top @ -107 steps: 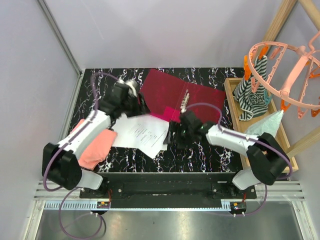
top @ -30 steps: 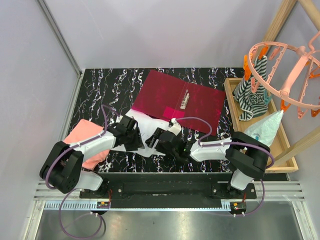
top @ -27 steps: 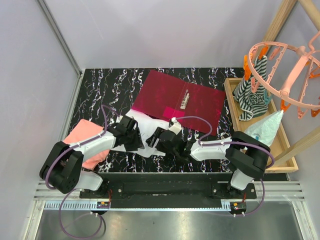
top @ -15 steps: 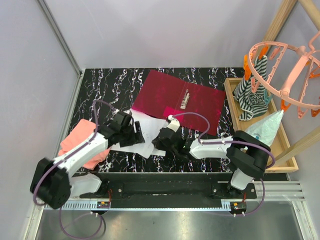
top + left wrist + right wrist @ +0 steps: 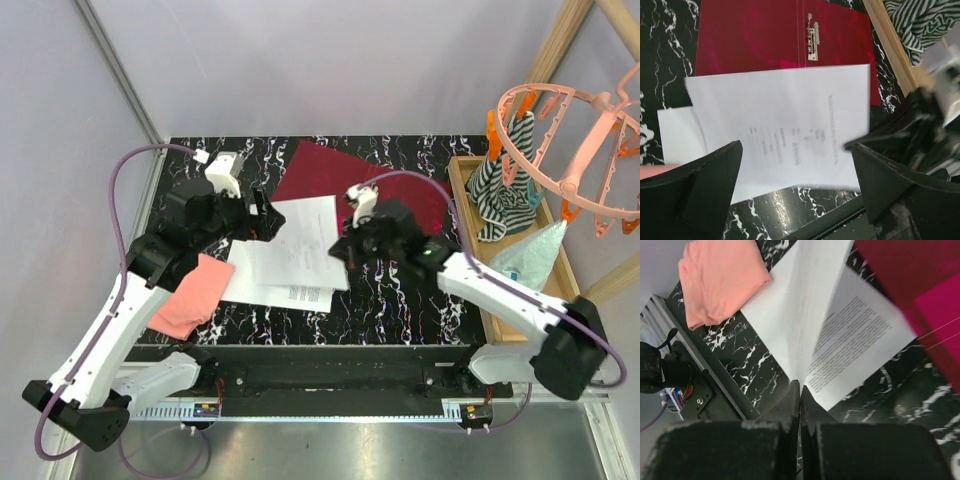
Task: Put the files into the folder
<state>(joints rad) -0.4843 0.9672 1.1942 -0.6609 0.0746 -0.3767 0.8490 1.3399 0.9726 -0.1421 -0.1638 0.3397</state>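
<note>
The dark red folder (image 5: 322, 164) lies open at the back of the table, its metal clip (image 5: 812, 37) showing in the left wrist view. My right gripper (image 5: 800, 385) is shut on the right edge of a white file sheet (image 5: 300, 235) and holds it lifted, its far edge over the folder (image 5: 750, 40). Another printed sheet (image 5: 855, 340) lies flat below it on the table. My left gripper (image 5: 800, 200) hangs open above the left side of the lifted sheet (image 5: 785, 135), holding nothing. In the top view, the right gripper (image 5: 346, 252) is at the sheet's right edge and the left gripper (image 5: 264, 218) at its left.
A pink folded cloth (image 5: 190, 295) lies at the left front. A wooden tray (image 5: 470, 215) on the right holds a striped cloth (image 5: 505, 195) and a pale green bag (image 5: 530, 255). A pink clip hanger (image 5: 570, 150) overhangs the tray.
The right gripper shut on a sheet by its right edge and lifted it back toward the folder. The left gripper opened, let go of the paper and rose to the back left.
</note>
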